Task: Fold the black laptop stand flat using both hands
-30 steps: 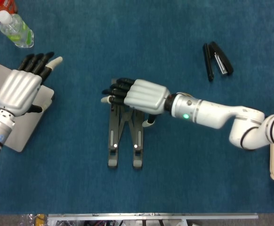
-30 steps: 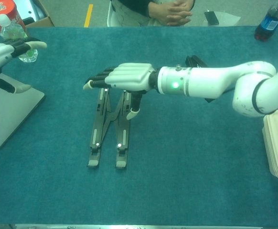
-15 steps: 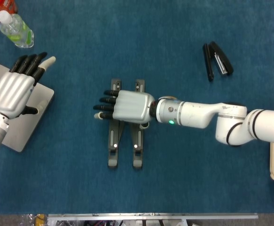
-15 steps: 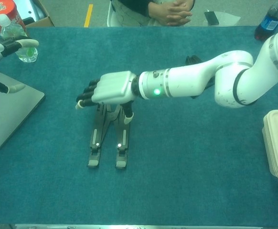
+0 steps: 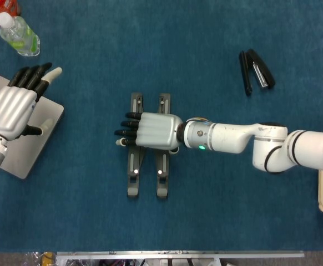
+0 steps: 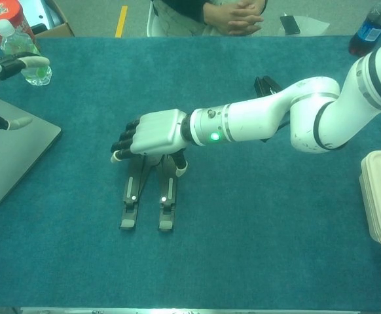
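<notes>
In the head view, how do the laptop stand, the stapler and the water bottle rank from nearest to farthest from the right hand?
1. Laptop stand: directly under the right hand, at the table's middle.
2. Stapler: up and to the right of the hand, apart from it.
3. Water bottle: top left corner, farthest.

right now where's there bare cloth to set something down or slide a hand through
Widest patch: right of the laptop stand, below the right arm. Also open: between the laptop and the stand, and the near strip below the stand. Crowded: far-left corner, with the left hand and water bottle; right hand covers the stand's middle.
</notes>
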You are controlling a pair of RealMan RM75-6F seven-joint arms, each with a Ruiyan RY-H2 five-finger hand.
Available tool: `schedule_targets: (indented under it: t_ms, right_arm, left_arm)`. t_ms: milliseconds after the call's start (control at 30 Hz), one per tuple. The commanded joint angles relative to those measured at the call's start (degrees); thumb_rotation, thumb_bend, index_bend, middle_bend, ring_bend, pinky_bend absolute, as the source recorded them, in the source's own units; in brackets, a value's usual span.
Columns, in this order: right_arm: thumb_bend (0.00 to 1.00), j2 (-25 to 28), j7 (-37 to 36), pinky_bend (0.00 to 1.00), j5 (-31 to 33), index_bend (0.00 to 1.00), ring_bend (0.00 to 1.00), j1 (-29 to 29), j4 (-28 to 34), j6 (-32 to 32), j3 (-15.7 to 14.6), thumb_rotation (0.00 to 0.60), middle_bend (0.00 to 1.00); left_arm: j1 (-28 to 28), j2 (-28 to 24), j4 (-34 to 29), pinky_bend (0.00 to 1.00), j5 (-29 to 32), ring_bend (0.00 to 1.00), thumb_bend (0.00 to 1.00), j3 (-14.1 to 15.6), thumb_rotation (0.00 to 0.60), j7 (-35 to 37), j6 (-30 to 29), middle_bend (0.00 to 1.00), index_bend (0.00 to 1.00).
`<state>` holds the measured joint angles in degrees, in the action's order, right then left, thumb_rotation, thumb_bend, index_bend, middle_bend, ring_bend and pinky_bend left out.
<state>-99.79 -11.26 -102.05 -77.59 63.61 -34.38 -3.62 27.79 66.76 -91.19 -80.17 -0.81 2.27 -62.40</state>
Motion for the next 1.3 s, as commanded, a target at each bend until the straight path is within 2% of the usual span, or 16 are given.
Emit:
schedule_targets:
  t_ms: [33, 600, 800, 1133, 1300]
  right_arm:
    - [0.0, 0.0, 0.0, 0.07, 0.2, 0.0, 0.0, 0.0, 0.0, 0.0, -0.2, 0.6, 0.0]
    - [0.0, -2.3, 1.0, 0.07, 2.0, 0.0, 0.0, -0.8, -1.7, 1.3, -0.5, 0.6, 0.01]
    - [0.01, -3.0, 0.8, 0.07, 2.8, 0.0, 0.01, -0.8, -2.2, 1.4, -0.3, 0.6, 0.12]
    - [0.04, -3.6, 0.6, 0.12, 3.7, 0.01, 0.11, -0.3, -2.6, 0.9, -0.2, 0.6, 0.25]
    - [0.04, -3.7, 0.5, 0.16, 3.8, 0.04, 0.16, 0.1, -3.0, 0.4, -0.4, 0.6, 0.28]
  left_arm:
    - [-0.1, 0.1, 0.0, 0.0, -0.1, 0.0, 0.27, -0.2, 0.6, 0.4, 0.0, 0.0, 0.0]
    - [-0.5, 1.1, 1.5, 0.0, -0.7, 0.0, 0.27, -0.6, 0.6, 2.2, 0.5, 0.0, 0.0]
    - [-0.6, 1.3, 1.9, 0.0, -1.1, 0.0, 0.27, -0.6, 0.6, 2.9, 0.7, 0.0, 0.0]
    - [-0.6, 1.6, 2.5, 0.0, -1.5, 0.0, 0.27, -0.7, 0.6, 3.6, 1.1, 0.0, 0.0]
    - [-0.5, 1.9, 2.7, 0.0, -1.7, 0.0, 0.27, -0.7, 0.6, 3.8, 1.2, 0.0, 0.0]
